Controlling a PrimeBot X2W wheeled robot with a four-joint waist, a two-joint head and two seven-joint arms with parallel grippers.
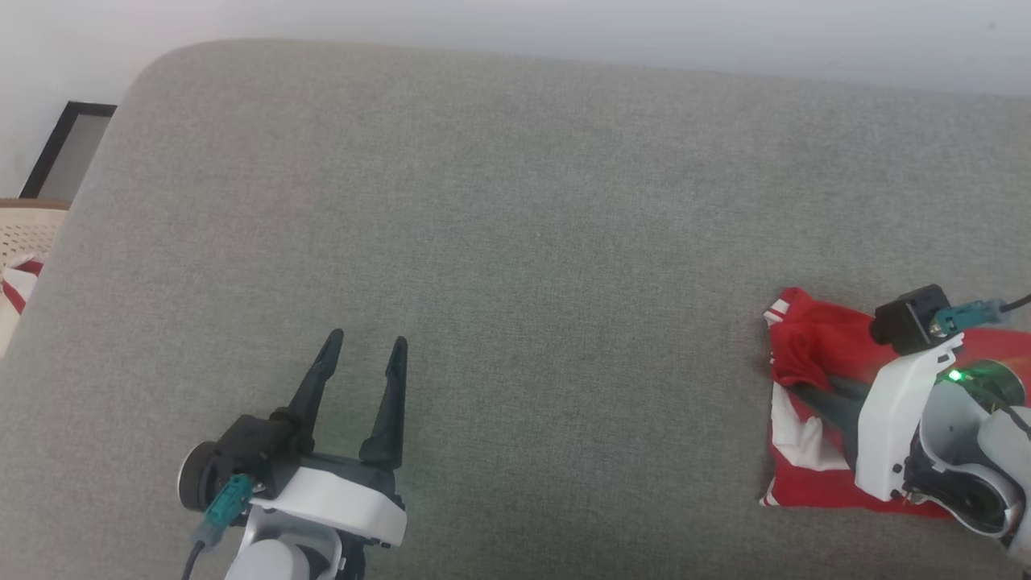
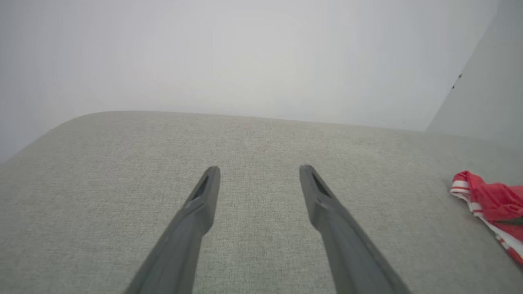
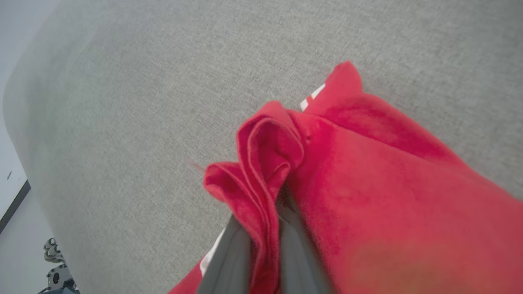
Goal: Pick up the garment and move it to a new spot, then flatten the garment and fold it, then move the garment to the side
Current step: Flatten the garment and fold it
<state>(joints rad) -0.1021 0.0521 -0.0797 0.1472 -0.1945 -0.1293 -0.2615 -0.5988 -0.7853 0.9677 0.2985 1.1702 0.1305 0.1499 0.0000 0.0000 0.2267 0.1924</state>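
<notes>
Counter (image 1: pixel 515 201) covered in grey woven fabric, with a rounded far-left corner and a pale wall behind it.

Garment (image 1: pixel 805 346) (image 2: pixel 490 200) (image 3: pixel 388 183), one: red, with white panels and red-and-white striped trim along its edges. It lies in a folded heap at the counter's right edge, and its far-left corner is bunched into upright folds.

Pincers, two, each with two dark fingers. The right pincer (image 1: pixel 817 399) reaches in from the right, low over the heap, and is clamped narrow on a red fold of the garment; cloth hides its tips. The left pincer (image 1: pixel 367 340) (image 2: pixel 259 169) sits at lower left, well apart from the garment, pointing across bare fabric with its fingers spread wide and nothing between them.

Beyond the counter's left edge stand one pale lattice basket (image 1: pixel 28 234) and one dark frame (image 1: pixel 68 145).
</notes>
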